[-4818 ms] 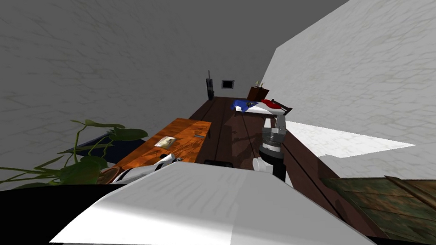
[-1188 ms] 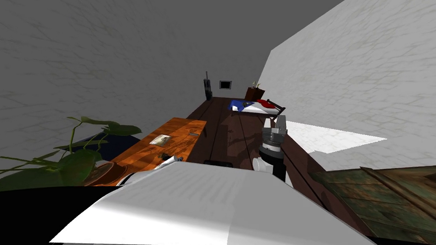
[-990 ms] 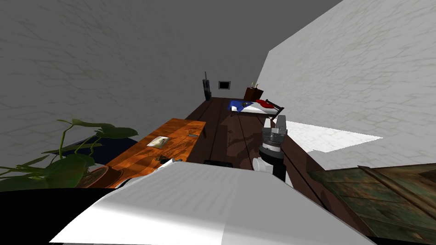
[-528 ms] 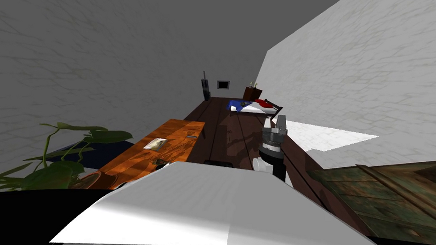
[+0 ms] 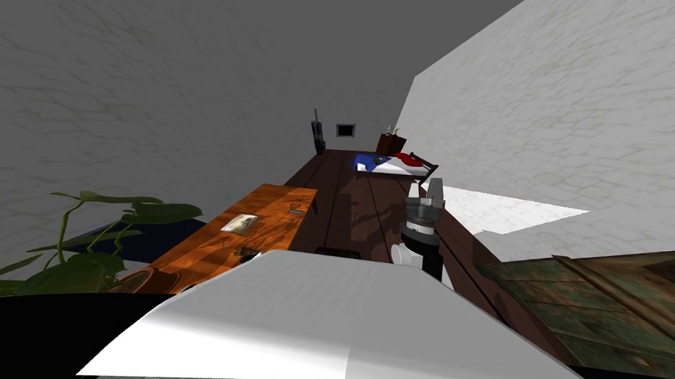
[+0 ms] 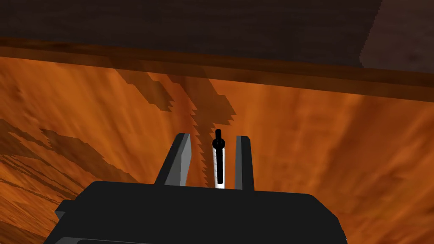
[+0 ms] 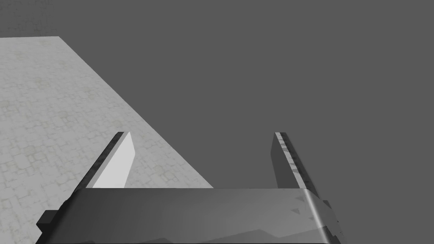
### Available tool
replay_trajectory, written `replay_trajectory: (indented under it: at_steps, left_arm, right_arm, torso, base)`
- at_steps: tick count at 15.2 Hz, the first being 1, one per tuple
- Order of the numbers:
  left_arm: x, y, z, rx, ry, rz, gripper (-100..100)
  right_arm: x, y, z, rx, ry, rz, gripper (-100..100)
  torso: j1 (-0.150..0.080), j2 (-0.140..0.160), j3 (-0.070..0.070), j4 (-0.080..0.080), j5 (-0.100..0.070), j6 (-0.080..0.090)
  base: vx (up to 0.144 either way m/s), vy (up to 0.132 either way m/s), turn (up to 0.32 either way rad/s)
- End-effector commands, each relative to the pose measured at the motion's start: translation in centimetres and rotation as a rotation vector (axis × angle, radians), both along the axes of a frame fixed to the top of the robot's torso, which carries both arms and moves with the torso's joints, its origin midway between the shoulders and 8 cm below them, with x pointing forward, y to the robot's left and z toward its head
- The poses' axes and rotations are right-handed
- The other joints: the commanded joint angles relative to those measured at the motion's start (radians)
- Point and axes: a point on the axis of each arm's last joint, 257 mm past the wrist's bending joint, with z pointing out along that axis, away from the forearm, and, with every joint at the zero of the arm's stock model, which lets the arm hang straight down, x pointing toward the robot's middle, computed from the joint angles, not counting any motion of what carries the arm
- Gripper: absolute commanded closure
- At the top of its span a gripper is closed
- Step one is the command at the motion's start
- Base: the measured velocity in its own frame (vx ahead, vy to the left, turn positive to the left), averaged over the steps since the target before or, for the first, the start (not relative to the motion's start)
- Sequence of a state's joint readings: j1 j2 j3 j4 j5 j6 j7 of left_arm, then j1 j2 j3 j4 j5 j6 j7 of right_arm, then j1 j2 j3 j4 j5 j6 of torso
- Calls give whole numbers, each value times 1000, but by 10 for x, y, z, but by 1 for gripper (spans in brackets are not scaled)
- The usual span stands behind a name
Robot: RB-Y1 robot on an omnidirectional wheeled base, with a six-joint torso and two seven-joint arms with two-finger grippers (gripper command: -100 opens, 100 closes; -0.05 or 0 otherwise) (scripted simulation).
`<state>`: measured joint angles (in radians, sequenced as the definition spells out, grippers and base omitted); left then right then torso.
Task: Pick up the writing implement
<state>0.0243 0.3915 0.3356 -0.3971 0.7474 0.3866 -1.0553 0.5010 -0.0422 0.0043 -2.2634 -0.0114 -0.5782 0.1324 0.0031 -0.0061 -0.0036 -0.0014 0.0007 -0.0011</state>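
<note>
A slim pen, black with a white barrel, lies on the orange wooden table. My left gripper is low over the table with a finger on each side of the pen. The fingers stand narrow. The pen lies close to one of them, with a strip of table showing between it and the other. In the head view the same table is at my front left. My right gripper is raised over the dark floor, open and holding nothing.
On the table lie a small picture card and a small grey item. A potted plant stands at the table's near left end. A bed is at the far end of the room, and a worn wooden chest at my right.
My view has swung slightly, so the plant sits further left. The white left forearm, seen at the table's near edge a second ago, has sunk behind my chest. The right arm is still.
</note>
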Motion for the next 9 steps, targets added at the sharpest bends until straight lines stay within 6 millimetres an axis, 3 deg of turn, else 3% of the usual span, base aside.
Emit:
replay_trajectory:
  at_steps: [1, 3, 5, 8, 9]
  left_arm:
    - [3, -1, 1, -3, 1, 2, 100]
    - [25, -4, 4, -6, 2, -12, 100]
    - [35, -4, 6, -7, 3, -19, 100]
    - [35, -4, 6, -7, 3, -19, 100]
    - [46, -5, 9, -7, 4, -26, 100]
  right_arm:
    - [0, 0, 0, 0, 0, 0, 0]
    - [0, 0, 0, 0, 0, 0, 0]
    - [0, 0, 0, 0, 0, 0, 0]
    - [0, 0, 0, 0, 0, 0, 0]
    - [0, 0, 0, 0, 0, 0, 0]
  torso:
    - [0, 0, 0, 0, 0, 0]
    - [0, 2, 1, 1, 0, 0]
    - [0, 3, 2, 1, 0, 0]
    - [0, 3, 2, 1, 0, 0]
    - [0, 2, 1, 1, 0, 0]
  base:
    - [-47, -5, 45]
    - [-66, -3, 75]
    - [-74, -14, 50]
    - [-42, -8, 18]
    - [-29, -2, 33]
